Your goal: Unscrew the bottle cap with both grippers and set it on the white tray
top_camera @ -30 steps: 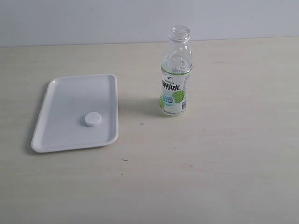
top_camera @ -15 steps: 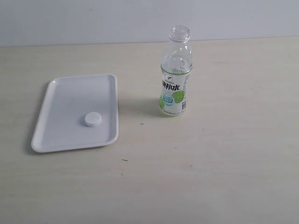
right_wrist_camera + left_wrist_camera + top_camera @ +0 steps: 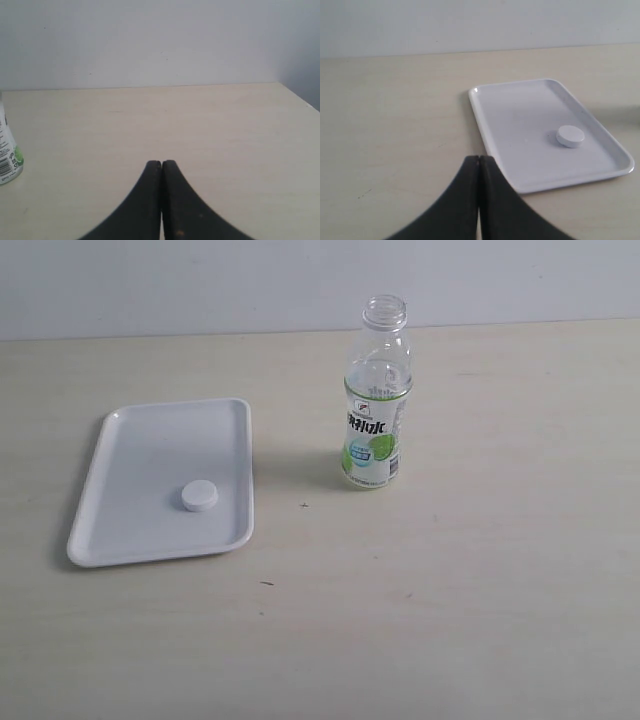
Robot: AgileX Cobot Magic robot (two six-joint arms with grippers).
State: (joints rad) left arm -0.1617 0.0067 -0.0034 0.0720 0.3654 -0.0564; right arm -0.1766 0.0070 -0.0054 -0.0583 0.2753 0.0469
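A pale wooden desk [image 3: 450, 590] is seen from above and in front. On its left lies the white tray [image 3: 150, 445], flat, with a low rim. The bottle cap [image 3: 198, 496] rests inside the tray, towards its near right part, lying flat and apart from the rim. To the right, well apart from the tray, the bottle [image 3: 376, 410] stands upright with its ribbed neck open and uncapped.

Neither arm shows in this overview. In the left wrist view, the left gripper [image 3: 478, 159] hangs above the desk just beside the tray, its black fingers [image 3: 465, 190] pressed together, holding nothing. In the right wrist view, the right gripper [image 3: 161, 163] is over bare desk, its fingers [image 3: 147, 195] likewise closed and empty, with the bottle's base at the picture's edge.

The task looks complete. The cap is probably light, stiff and smooth; it would best be pinched across its rim. The bottle looks empty, thin-walled and easily tipped, best held around its labelled middle.
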